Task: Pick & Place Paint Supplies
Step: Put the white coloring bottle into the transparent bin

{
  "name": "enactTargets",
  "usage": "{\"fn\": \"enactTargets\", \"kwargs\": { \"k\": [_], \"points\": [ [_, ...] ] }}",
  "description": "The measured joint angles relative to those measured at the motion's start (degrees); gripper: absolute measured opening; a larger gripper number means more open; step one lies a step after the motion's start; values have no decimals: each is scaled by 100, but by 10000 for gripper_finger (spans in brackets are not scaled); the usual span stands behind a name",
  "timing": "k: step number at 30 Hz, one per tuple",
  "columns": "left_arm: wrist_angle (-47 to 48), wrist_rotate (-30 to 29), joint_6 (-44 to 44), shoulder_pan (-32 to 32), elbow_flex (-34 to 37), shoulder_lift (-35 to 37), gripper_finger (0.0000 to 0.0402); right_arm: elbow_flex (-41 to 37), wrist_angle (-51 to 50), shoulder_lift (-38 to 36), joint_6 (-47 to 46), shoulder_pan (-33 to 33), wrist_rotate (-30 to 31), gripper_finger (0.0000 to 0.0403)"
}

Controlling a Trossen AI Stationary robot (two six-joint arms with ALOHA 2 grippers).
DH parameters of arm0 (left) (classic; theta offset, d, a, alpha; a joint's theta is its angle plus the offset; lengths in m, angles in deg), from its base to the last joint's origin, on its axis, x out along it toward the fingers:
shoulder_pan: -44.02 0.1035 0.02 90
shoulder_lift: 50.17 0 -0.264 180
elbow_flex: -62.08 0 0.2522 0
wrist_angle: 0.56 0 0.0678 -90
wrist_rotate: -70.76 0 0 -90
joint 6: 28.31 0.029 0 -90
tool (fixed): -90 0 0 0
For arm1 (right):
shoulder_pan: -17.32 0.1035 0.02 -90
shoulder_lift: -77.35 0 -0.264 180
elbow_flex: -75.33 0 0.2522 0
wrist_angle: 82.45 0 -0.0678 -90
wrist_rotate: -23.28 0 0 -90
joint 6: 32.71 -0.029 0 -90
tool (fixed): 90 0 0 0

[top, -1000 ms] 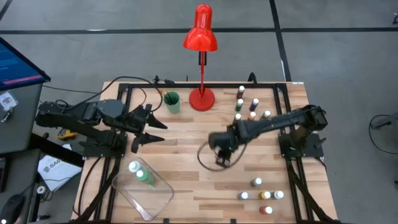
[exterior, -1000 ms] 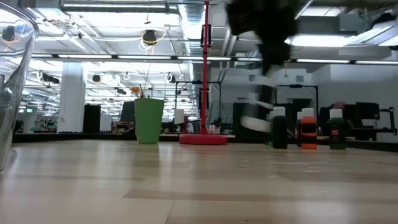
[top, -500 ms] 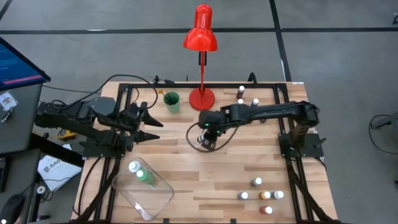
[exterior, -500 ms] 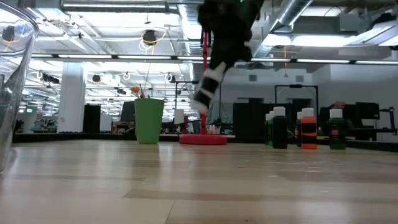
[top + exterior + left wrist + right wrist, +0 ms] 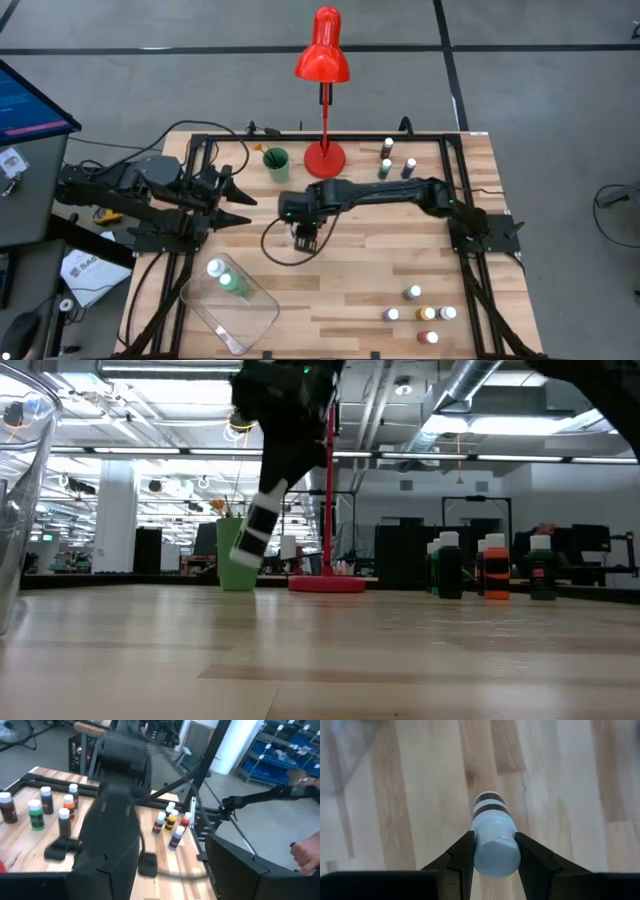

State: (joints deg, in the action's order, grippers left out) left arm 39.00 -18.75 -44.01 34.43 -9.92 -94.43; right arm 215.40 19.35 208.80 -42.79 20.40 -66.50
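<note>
My right gripper [image 5: 303, 234] reaches across the middle of the table, left of centre, and is shut on a small pale paint bottle [image 5: 255, 532] with dark bands. My left gripper [image 5: 243, 207] is open and empty at the table's left side, level with the right gripper. A larger green bottle [image 5: 232, 283] with a white cap lies in the clear tray [image 5: 250, 318] at the near left. More small bottles stand at the far right [image 5: 386, 166] and near right [image 5: 420, 312]. The green cup [image 5: 276, 163] holds thin brushes. My right gripper pinches the bottle's pale body [image 5: 494, 851] between its two fingers [image 5: 461, 857], one on each side. The fingers come from above, slanting down. The bottle is lifted clear of the table and hangs tilted below them, its banded end [image 5: 488, 804] pointing away from the gripper.
A red desk lamp [image 5: 324, 157] stands at the far middle, right of the green cup [image 5: 240, 553]. In the low view, several bottles [image 5: 494, 567] stand at the right and the tray's wall [image 5: 15, 490] rises at the left. Bare wood lies between the right gripper and the tray.
My right gripper has carried the bottle from the table's middle toward the left edge, swinging first a little toward the far edge. The bottle has stayed in the shut fingers, clear of the table. My left gripper has drawn back slightly toward the left edge.
</note>
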Motion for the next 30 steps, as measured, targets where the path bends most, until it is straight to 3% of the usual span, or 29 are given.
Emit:
{"fn": "enactTargets", "kwargs": {
  "k": [8, 14, 30],
  "points": [
    [31, 0, -22, 0, 0, 121, 218, 764, -635, 679, 126, 206, -18, 113],
    [38, 0, -22, 0, 0, 117, 218, 770, -653, 770, 118, 238, 4, 117],
    [282, -79, -20, 0, 0, 115, 218, 764, -563, 711, 150, 296, -25, 182]
  ]
}}
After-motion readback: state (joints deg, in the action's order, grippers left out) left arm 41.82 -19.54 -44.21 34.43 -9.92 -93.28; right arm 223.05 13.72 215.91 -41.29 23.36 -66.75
